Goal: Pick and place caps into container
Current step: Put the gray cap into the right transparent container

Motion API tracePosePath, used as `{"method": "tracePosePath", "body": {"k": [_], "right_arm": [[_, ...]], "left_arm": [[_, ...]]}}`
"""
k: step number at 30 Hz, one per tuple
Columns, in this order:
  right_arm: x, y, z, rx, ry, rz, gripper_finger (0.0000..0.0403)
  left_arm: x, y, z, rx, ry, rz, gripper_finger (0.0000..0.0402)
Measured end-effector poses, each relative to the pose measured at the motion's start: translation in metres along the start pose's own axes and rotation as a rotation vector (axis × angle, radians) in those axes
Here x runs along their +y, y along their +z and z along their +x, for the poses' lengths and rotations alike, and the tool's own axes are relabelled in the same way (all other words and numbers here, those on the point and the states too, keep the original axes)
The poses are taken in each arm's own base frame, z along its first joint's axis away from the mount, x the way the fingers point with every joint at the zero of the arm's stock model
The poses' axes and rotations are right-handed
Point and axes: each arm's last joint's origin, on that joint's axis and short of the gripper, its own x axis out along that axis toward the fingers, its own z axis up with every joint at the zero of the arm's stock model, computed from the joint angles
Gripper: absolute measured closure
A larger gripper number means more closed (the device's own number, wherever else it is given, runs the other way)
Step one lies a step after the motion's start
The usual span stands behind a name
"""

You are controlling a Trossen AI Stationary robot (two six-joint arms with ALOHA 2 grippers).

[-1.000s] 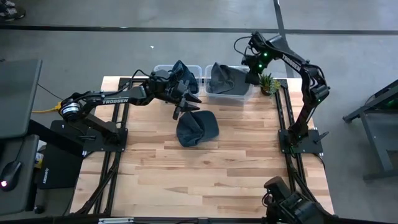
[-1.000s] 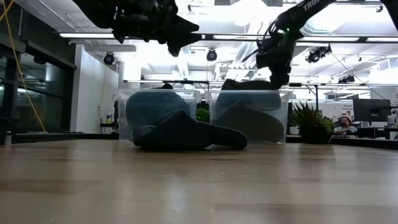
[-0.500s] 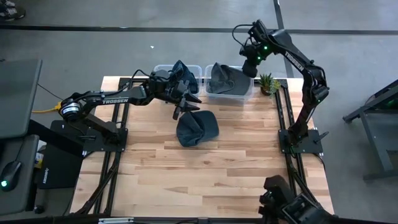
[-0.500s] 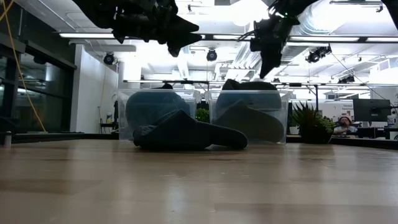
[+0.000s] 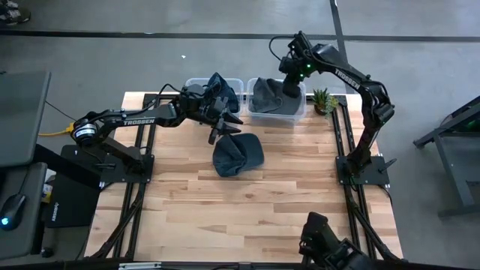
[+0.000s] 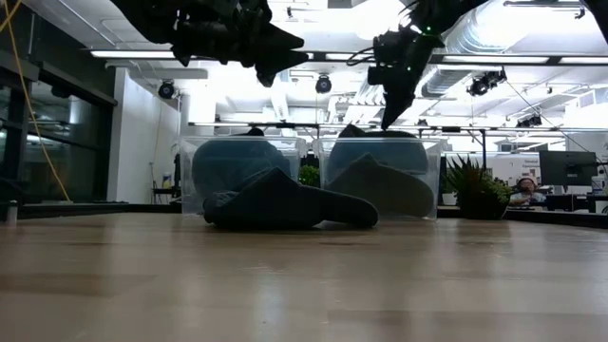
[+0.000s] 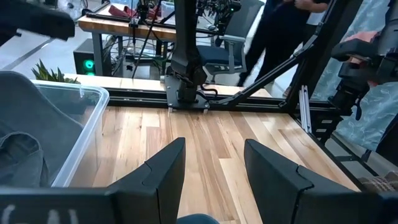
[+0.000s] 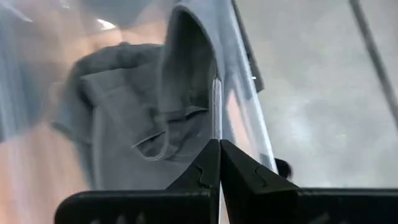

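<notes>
A dark slate-blue cap point(image 5: 237, 154) lies flat on the wooden table, in front of two clear plastic bins. The left bin point(image 5: 192, 84) holds a dark cap point(image 5: 218, 86) that reaches over its rim. A grey cap point(image 5: 264, 96) lies in the right bin point(image 5: 294, 112). My left gripper point(image 5: 227, 127) hangs open in the air well above the cap on the table point(image 6: 285, 204). My right gripper point(image 5: 289, 82) is shut and points down over the right bin, its tips point(image 6: 388, 119) a little above the grey cap point(image 8: 137, 130).
A small potted plant point(image 5: 322, 100) stands right of the right bin. The bins stand side by side at the table's far edge. Bare wood stretches from the cap to the near edge point(image 5: 247, 225). Behind the table, a person sits in the room point(image 7: 280, 37).
My right gripper has moved toward the table's left, from the right bin's right end to above its middle, and its fingers have shut on nothing. The left arm and all caps have stayed put.
</notes>
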Motion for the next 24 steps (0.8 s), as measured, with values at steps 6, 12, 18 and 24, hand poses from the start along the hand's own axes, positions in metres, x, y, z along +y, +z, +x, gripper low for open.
{"method": "tracePosePath", "body": {"k": [6,12,18,24], "right_arm": [[0.001,-0.004,0.013,-0.007,0.003,0.006,0.0402],[0.003,-0.014,0.030,0.006,0.015,0.015,0.0402],[0.005,-0.023,0.047,0.015,0.007,0.026,0.0403],[0.002,-0.013,0.033,-0.025,-0.005,0.046,0.0403]], "left_arm": [[0.000,-0.001,0.000,0.007,0.000,0.000,0.0239],[0.000,-0.001,0.000,0.011,0.000,0.004,0.0239],[0.000,-0.002,0.000,0.016,0.000,0.000,0.0239],[0.001,-0.005,0.000,0.042,0.033,-0.019,0.0239]]}}
